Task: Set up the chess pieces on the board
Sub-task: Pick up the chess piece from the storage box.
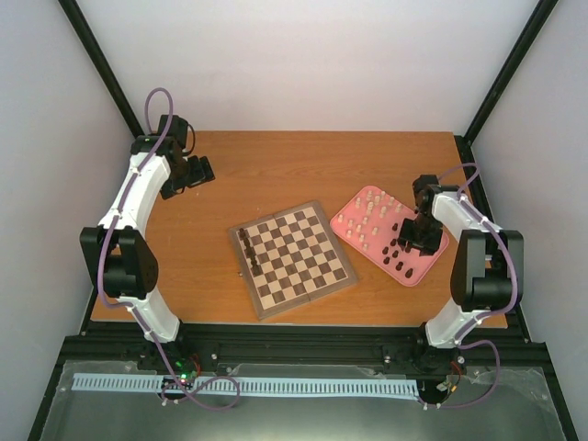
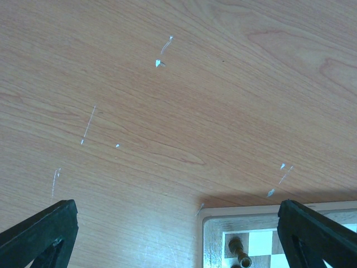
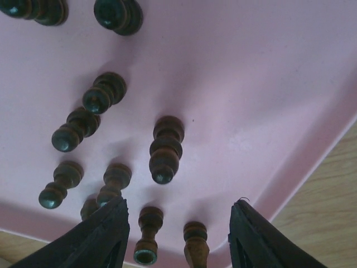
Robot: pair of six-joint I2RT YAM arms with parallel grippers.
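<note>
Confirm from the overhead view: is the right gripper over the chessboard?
No, the right gripper is above the pink tray, among the dark pieces, well to the side of the board.

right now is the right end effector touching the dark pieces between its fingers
Apart. The right wrist view shows bare pink tray separating the right end effector from the two dark pieces inside its open jaws.

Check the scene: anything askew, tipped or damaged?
The board sits rotated, not square to the table edges; so does the pink tray. White scuffs mark the table. The chess pieces in view look upright.
</note>
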